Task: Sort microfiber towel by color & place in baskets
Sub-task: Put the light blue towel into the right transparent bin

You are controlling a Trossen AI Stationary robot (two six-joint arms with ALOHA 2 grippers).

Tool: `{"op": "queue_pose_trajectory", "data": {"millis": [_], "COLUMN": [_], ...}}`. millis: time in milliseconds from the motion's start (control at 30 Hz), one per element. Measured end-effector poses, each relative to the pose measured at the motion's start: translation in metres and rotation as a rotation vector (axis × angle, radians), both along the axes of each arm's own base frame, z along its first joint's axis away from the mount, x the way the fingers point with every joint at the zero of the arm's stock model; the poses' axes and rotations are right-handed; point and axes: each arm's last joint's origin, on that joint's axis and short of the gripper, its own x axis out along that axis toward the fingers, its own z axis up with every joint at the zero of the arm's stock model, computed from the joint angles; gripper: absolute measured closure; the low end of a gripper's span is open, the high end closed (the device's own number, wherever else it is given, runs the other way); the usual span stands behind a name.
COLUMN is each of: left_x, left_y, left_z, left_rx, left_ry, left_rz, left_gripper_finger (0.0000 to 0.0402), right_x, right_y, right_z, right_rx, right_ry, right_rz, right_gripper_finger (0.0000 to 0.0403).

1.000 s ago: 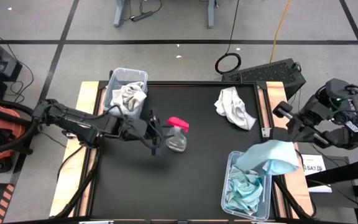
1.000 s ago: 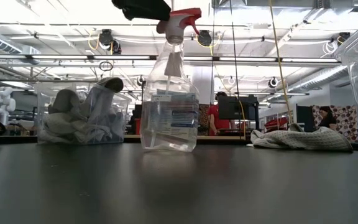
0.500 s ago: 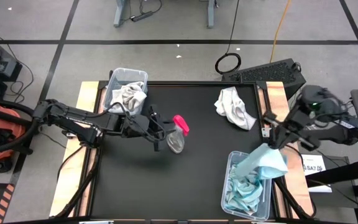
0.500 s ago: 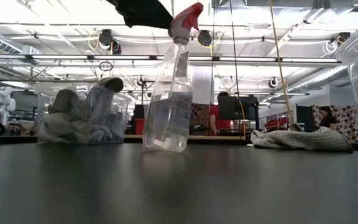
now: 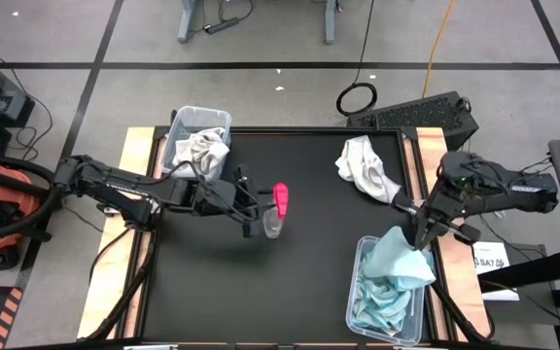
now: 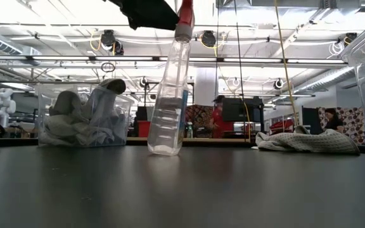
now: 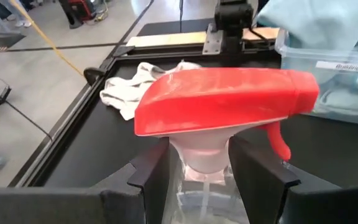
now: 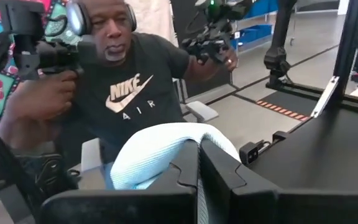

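Your right tool [image 5: 418, 236] is closed on a soft light blue microfiber towel [image 5: 397, 258], which hangs lengthwise downward into the clear plastic basket [image 5: 359, 261] at lower right. Your left tool [image 5: 257, 207] grips the clear spray bottle [image 5: 273, 225], tilted, by its neck.

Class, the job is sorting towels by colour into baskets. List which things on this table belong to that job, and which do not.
Belong to the job:
- light blue towel in the right gripper
- basket of blue towels
- basket of grey-white towels
- loose grey-white towel

Do not belong:
- spray bottle, red trigger head, tilted, neck between the left gripper's fingers
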Motion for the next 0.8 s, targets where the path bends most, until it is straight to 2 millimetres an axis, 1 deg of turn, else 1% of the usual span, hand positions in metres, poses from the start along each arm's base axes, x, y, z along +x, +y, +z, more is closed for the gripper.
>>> {"op": "queue_pose_trajectory", "data": {"millis": [133,300,533,667,800], "left_x": [-0.001,-0.003,-0.010,-0.016,-0.026], "left_y": [-0.001,-0.005,-0.011,-0.014,-0.017], "left_z": [0.002,0.009,0.024,0.027,0.027], "left_rx": [-0.013,-0.025,-0.051,-0.068,-0.100], "left_ry": [0.005,0.073,0.177,0.245,0.359], "left_rz": [-0.031,-0.076,-0.077,-0.072,-0.046], "left_gripper_finger": [0.0230,0.0230,0.0230,0.0230,0.0230], "right_x": [0.002,0.009,0.026,0.037,0.046], "right_y": [0.004,0.011,0.024,0.035,0.046], "right_z": [-0.001,-0.004,-0.014,-0.021,-0.030], "right_rx": [0.001,-0.001,-0.034,-0.060,-0.080], "right_ry": [0.027,0.082,0.173,0.226,0.304], "right_rz": [-0.002,0.015,0.057,0.094,0.131], "right_gripper_finger": [0.0403,0.0403,0.0403,0.0403,0.0403]}}
